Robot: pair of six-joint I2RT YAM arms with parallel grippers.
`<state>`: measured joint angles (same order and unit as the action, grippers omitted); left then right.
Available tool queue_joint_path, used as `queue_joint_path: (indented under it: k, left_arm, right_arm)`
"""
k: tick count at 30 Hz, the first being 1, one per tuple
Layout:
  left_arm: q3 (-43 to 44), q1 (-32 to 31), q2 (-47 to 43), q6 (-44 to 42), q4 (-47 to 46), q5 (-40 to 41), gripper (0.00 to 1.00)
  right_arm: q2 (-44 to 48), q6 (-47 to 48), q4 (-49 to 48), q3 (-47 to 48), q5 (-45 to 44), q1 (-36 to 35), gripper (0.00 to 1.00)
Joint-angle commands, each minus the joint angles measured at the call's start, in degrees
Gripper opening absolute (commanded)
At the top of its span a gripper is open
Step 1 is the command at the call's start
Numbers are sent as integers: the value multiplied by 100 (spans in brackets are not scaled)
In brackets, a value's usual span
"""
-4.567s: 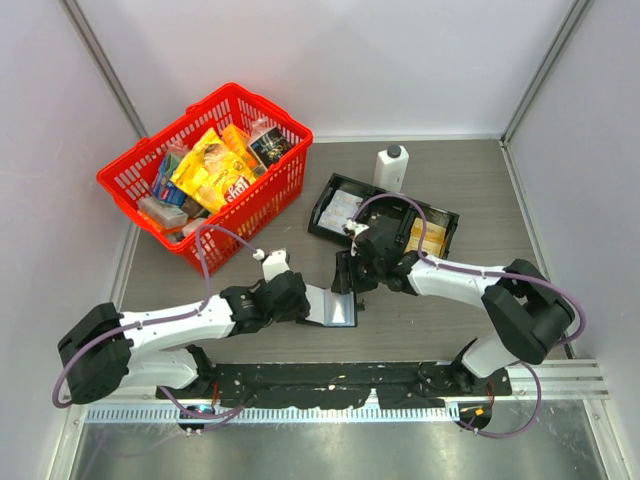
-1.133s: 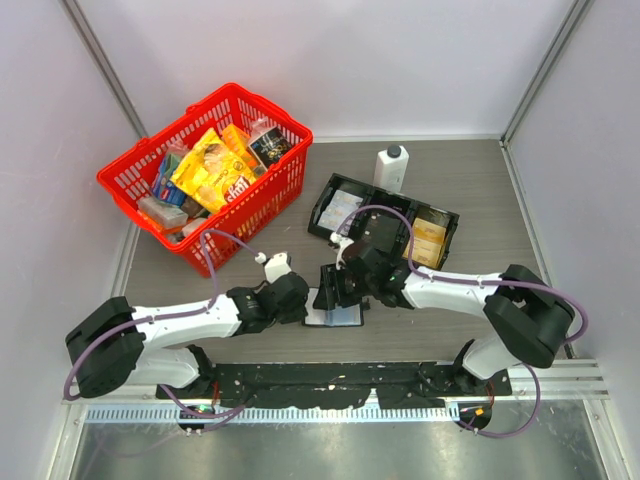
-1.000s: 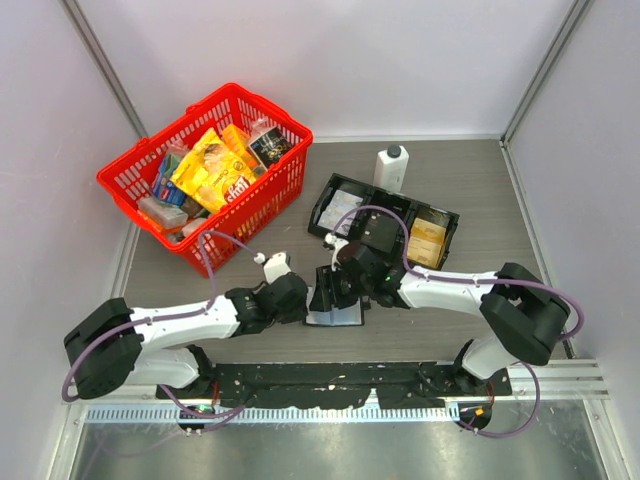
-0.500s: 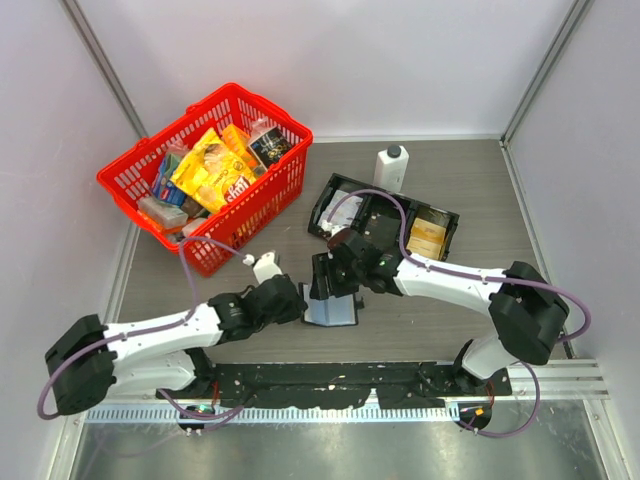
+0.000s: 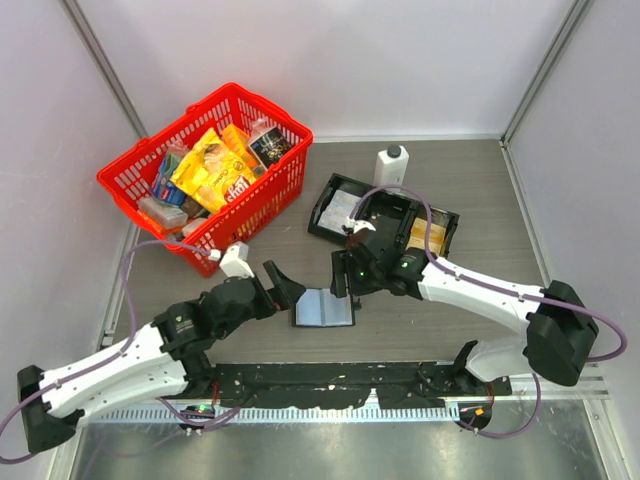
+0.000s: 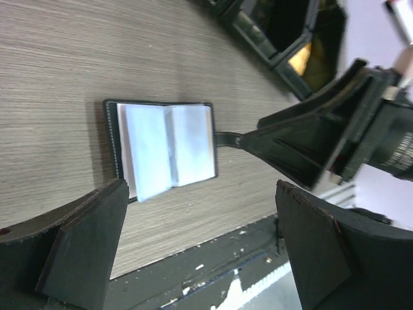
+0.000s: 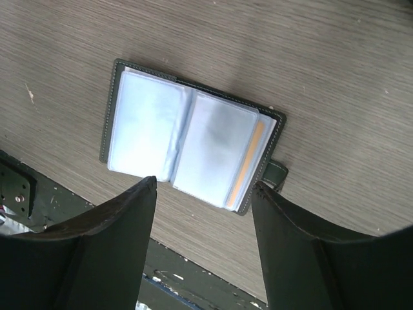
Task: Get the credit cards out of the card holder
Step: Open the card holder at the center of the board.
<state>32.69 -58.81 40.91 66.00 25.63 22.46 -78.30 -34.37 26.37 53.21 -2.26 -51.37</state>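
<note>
The black card holder (image 5: 323, 308) lies opened flat on the table, its pale blue and grey sleeves facing up (image 7: 187, 142) (image 6: 164, 145). A golden-yellow credit card's edge (image 7: 248, 160) shows in the right-hand sleeve. My left gripper (image 5: 285, 288) hangs open just left of the holder, holding nothing (image 6: 203, 258). My right gripper (image 5: 340, 282) hovers open above the holder's far right edge, its fingers apart with nothing between them (image 7: 203, 248). The right gripper (image 6: 310, 145) also shows in the left wrist view, beside the holder's snap tab.
A long black tray (image 5: 318, 222) stands behind the holder, with a pale card (image 5: 344, 208) and a golden-yellow card (image 5: 431, 238) in it. A white bottle (image 5: 391, 166) stands behind the tray. A red basket (image 5: 287, 180) of packets sits at the back left.
My left gripper has opened wide and risen, away from the holder. The right gripper has widened and risen slightly. The holder now lies open flat.
</note>
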Motion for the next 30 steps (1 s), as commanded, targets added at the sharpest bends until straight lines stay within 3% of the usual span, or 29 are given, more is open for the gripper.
queue_joint_path:
  k: [1,4,9,14,19,30]
  left_arm:
    - [-577,1,-854,244,-268,-241,99]
    - [-1359,1,-1557,904,-882,-505,100]
    - [-1380,1,-1859,1179,-42,-637,100]
    - [-888,1,-911,1100,302,-953,100]
    - [-133,-69,381,459,434,-1024,99]
    - [686,-140,1718,115,698,-76,73]
  right_arm:
    - [342,-508,-229,-258,-336,-22,64]
    - [377,-904,-386,-469,-424,-100,59]
    - [289,-1580,-677,-750,-818,-461,55]
    - [-44,-1924,-887,-909,-873,-567,55]
    - [-361,-2003,-985,-953,-829,-619,54]
    - [-607,-2030,-1222,-1058,-740,-619,52]
